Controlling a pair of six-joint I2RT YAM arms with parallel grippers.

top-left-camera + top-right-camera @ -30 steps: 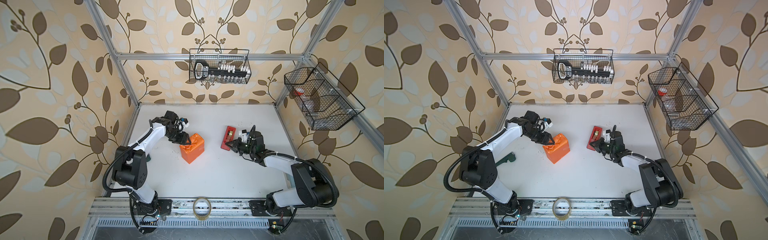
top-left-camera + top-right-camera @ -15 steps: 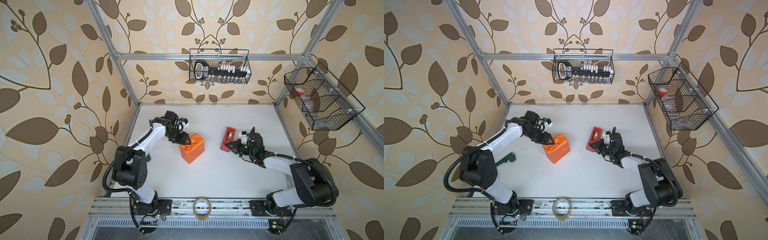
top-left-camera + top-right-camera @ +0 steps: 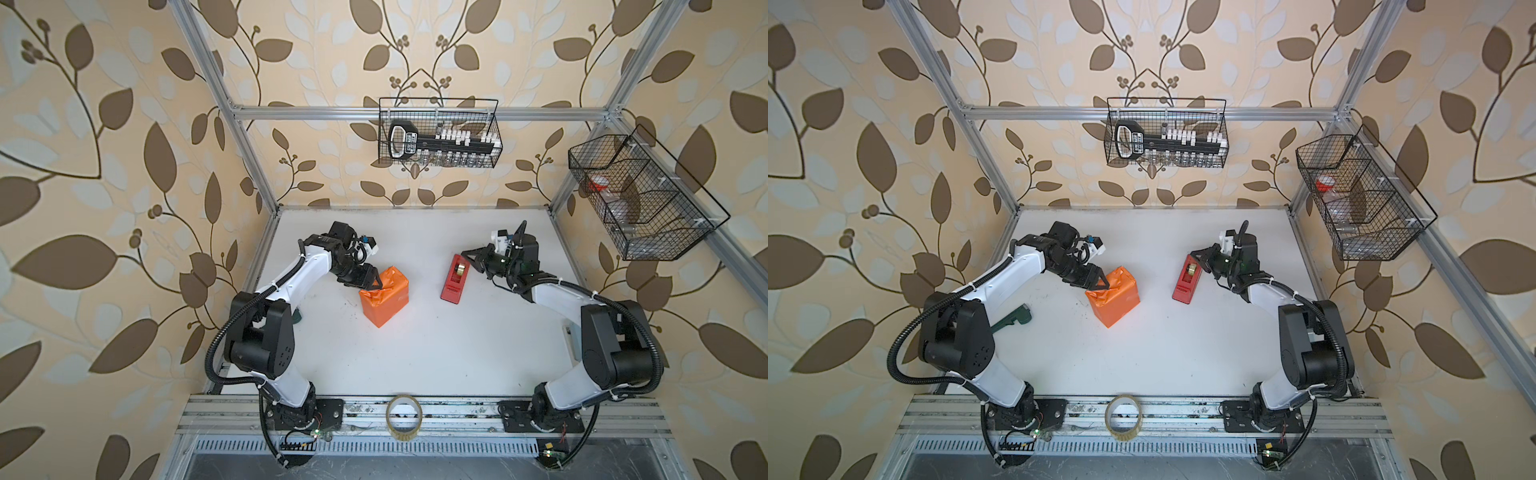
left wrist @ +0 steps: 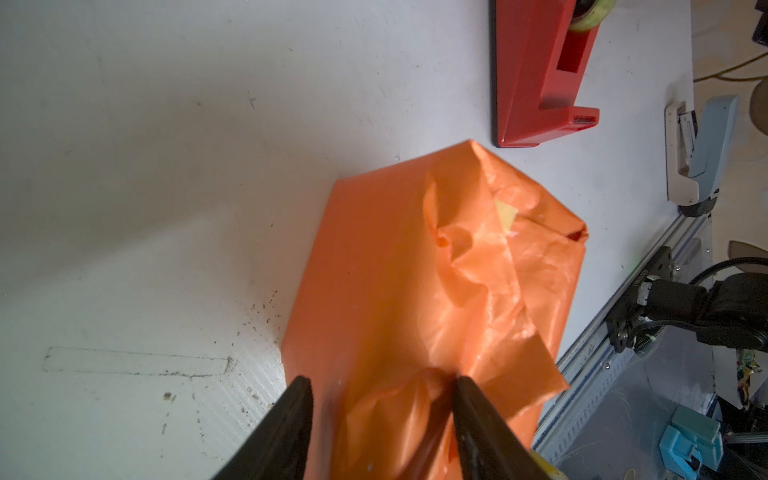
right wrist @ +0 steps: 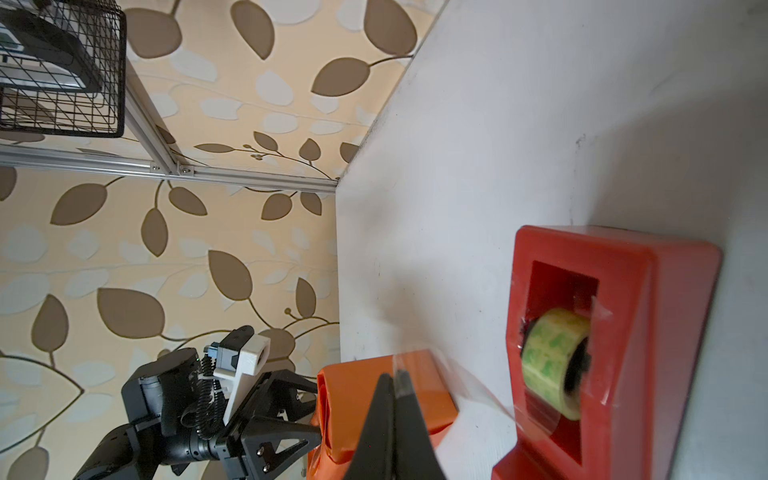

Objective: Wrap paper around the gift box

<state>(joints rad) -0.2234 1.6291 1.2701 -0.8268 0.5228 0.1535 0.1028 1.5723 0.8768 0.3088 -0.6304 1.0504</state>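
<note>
1. Right tool is closed tight on a clear strip of tape that runs back to the red dispenser; within the last second it has lifted and moved from the dispenser's near end toward the roll, so tape is coming off.
2. Meanwhile the left tool has not moved; its jaws stand about half apart, astride a bunched flap at one end of the orange paper, pressing it rather than clearly pinching it.
3. Paper and dispenser lie where they did; the paper sits left of the middle of the table, the dispenser near it on the right, not touching.
4. By my reading the wrapping is almost finished; the strip looks meant for the loose flap under the left tool.
5. Hidden or unclear: the gift box is wholly covered by the paper, so only the bundle's blocky shape places it; whether the strip is torn free of the roll cannot be told; the flap is cut off at the left wrist view's edge; a green object beside the left arm's base is too covered to name.
</note>
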